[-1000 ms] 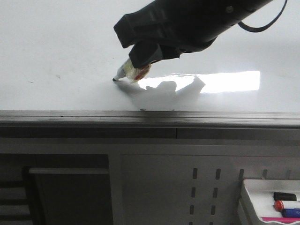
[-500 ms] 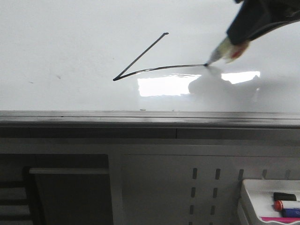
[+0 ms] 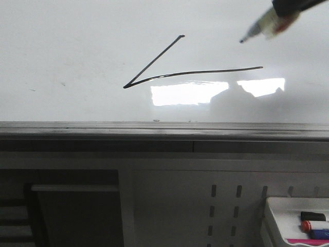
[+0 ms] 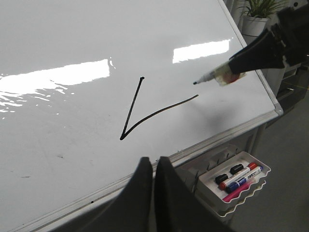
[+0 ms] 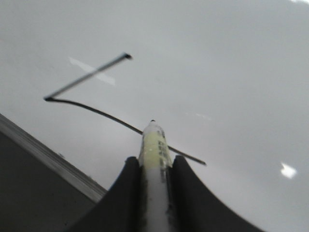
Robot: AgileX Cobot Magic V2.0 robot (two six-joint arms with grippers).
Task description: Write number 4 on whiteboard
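The whiteboard [image 3: 77, 51] carries two thin black strokes of the number 4 [image 3: 154, 60]: a diagonal and a long near-horizontal line meeting in a sharp corner on the left. My right gripper [image 3: 288, 7] is shut on a marker [image 3: 264, 23]. The marker's tip hangs off the board, above the right end of the horizontal stroke. The right wrist view shows the marker [image 5: 153, 140] clamped in the right gripper [image 5: 155, 160] over the strokes [image 5: 87, 76]. My left gripper [image 4: 152, 160] is shut and empty over the board's near edge, with the strokes [image 4: 130, 108] beyond it.
A grey edge rail [image 3: 154, 128] runs along the board's near side. Below it is a grey perforated panel [image 3: 226, 206]. A white tray [image 3: 288, 201] at the lower right holds several spare markers. A bright glare [image 3: 190, 93] lies under the horizontal stroke.
The right gripper drew the horizontal stroke rightward from the corner, then lifted the marker tip off the board, up and back to the left.
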